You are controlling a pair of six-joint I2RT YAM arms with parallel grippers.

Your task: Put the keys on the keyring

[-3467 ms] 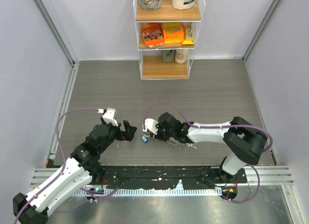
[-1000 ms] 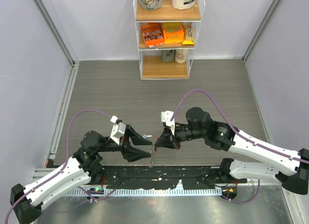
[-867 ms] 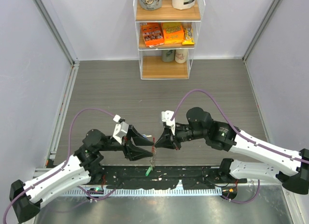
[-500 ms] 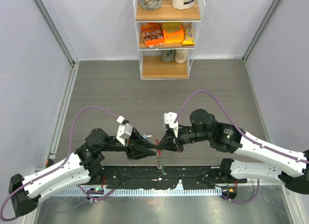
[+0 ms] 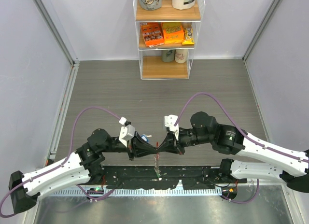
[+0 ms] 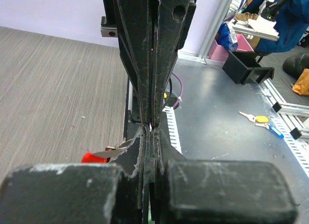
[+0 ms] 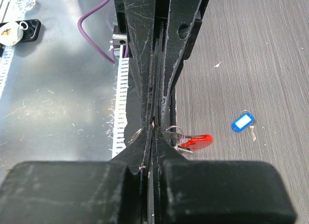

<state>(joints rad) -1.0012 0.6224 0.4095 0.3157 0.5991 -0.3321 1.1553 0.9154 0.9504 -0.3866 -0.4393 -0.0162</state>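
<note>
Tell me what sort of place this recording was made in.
Likely a robotics lab test cell: plain partition walls box in a wood-look table, a shelf of snack packs stands at the back, and workshop clutter shows beyond.

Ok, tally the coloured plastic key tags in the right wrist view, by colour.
red fob: 1
blue-headed key: 1
green: 0 in view
Total: 2
</note>
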